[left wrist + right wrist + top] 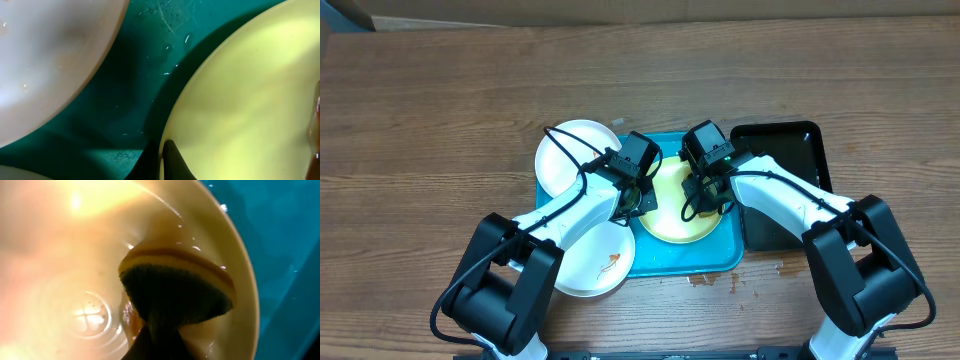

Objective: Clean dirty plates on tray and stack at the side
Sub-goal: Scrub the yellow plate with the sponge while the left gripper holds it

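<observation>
The yellow-green rimmed plate lies on the turquoise tray. My left gripper is shut on its left rim; in the left wrist view the fingers pinch the plate's edge. My right gripper is shut on a yellow sponge with a dark scouring side, pressed onto the wet plate. A plain white plate sits at the tray's upper left and also shows in the left wrist view. Another white plate with an orange smear lies at the tray's lower left.
A glossy black tray stands right of the turquoise tray, under my right arm. Small brown spots mark the wooden table just below the tray's front edge. The turquoise tray floor shows in both wrist views.
</observation>
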Robot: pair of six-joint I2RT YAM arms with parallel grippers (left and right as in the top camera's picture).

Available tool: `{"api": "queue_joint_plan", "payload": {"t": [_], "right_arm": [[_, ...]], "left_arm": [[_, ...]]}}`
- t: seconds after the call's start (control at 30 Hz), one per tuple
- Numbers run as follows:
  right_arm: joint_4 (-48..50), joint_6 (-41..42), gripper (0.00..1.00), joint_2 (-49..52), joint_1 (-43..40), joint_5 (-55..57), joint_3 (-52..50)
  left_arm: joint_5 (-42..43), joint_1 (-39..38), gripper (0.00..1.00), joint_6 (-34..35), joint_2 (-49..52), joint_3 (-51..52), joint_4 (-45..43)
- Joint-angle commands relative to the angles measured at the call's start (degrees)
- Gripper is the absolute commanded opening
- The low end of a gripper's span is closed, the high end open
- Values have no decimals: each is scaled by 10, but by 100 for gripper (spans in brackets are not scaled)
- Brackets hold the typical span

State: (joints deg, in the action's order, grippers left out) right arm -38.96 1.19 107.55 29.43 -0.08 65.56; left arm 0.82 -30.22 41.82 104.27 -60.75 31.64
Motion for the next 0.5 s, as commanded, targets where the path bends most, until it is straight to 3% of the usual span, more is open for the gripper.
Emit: {"api": "queue_joint_plan", "payload": {"t": [0.0, 0.47], "right_arm": [[-14, -17, 4, 30, 5, -97, -15], [-58, -77, 4, 30, 4, -186, 26]], "left_arm": [[-19, 6, 4, 0, 11, 6, 0], [-19, 6, 5, 0, 11, 6, -1]]}}
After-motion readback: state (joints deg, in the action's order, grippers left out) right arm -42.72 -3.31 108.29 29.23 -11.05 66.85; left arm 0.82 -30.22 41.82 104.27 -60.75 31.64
